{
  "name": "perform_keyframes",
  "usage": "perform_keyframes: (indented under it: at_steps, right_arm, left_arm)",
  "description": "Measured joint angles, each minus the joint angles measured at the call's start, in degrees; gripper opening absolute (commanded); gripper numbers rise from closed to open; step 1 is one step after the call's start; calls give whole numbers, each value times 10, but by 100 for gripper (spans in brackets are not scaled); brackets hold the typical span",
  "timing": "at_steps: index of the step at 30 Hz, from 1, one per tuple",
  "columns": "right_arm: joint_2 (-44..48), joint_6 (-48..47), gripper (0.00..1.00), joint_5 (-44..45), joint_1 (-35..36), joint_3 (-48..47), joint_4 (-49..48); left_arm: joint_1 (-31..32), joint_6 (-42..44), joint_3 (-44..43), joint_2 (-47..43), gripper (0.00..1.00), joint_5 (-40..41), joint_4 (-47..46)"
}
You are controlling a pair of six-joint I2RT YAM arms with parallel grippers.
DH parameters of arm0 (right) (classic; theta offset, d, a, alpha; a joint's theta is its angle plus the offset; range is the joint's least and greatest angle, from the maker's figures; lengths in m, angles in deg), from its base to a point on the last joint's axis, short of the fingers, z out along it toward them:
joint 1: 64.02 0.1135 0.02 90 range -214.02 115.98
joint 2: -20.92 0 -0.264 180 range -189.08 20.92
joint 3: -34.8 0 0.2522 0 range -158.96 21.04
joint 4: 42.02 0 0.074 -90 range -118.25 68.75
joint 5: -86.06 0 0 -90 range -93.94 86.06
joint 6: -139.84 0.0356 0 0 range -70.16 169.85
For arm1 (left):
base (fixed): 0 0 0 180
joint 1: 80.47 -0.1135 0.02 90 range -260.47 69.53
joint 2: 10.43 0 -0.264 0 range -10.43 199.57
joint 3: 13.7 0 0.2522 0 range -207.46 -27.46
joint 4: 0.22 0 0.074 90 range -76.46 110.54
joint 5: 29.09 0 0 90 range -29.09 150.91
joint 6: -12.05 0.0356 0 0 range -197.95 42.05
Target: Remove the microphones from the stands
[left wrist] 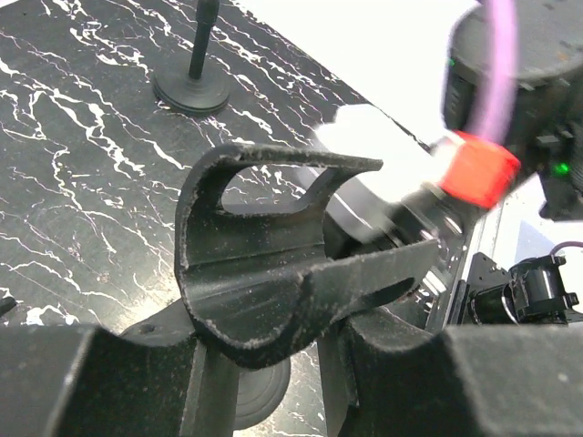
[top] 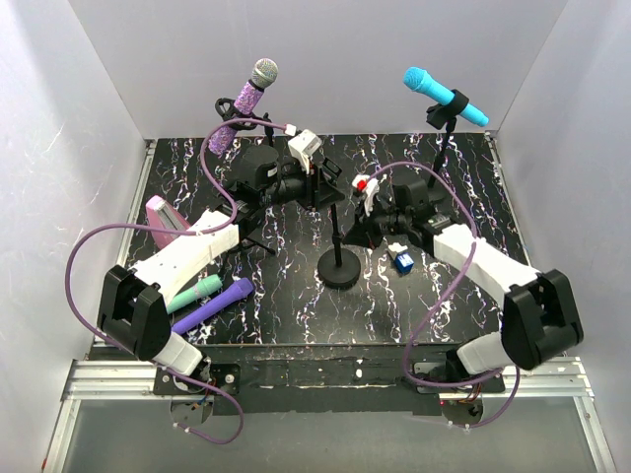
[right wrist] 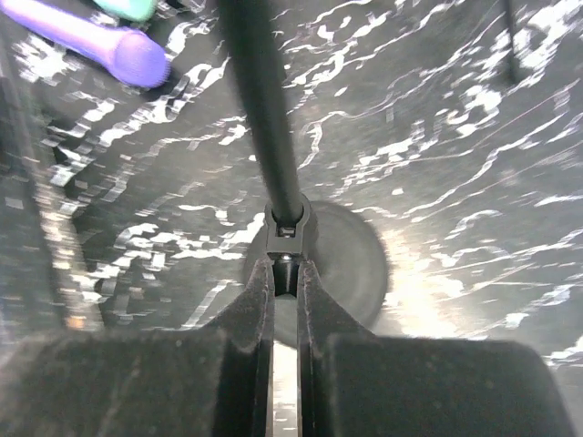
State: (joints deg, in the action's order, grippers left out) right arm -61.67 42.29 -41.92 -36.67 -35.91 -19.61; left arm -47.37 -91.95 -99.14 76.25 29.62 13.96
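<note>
Right pincer (right wrist: 285,255) is clenched on the stand pole (right wrist: 264,109). Left pincer (left wrist: 273,360) grasps the clip (left wrist: 255,273). A purple microphone (right wrist: 100,41) lies apart, beyond the right pincer.

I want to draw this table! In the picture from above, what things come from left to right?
Pink box → glittery purple microphone → black round stand base → small blue box → turquoise microphone.

small blue box (top: 402,261) on the marbled table (top: 463,182) (pink object (top: 161,217) at left).
</note>
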Motion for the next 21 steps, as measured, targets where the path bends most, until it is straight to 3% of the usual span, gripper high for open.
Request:
perform_keyframes:
  at_steps: [3,9,10,12,13,16,21]
  right_arm:
    - [53,-110,1,56,26,61,-63]
    - [146,-485,1,115,73,289,-370]
    - [143,-528,6,113,74,312,-416]
    - [129,-612,41,112,80,349,-499]
    - [127,-639,51,113,82,357,-513]
    - [158,-676,70,112,84,357,-457]
    - [286,-645,71,108,83,314,-243]
  left_arm:
    - [0,-6,0,0,0,2,0]
    - [2,-10,-1,0,0,0,5]
    - [2,-10,-1,0,0,-1,5]
    - [3,-11,-1,0,0,-1,5]
    - [3,-11,-1,0,0,-2,5]
    - [0,-12,-2,0,0,-2,5]
    - [-3,-17,-3,2,0,-3,5]
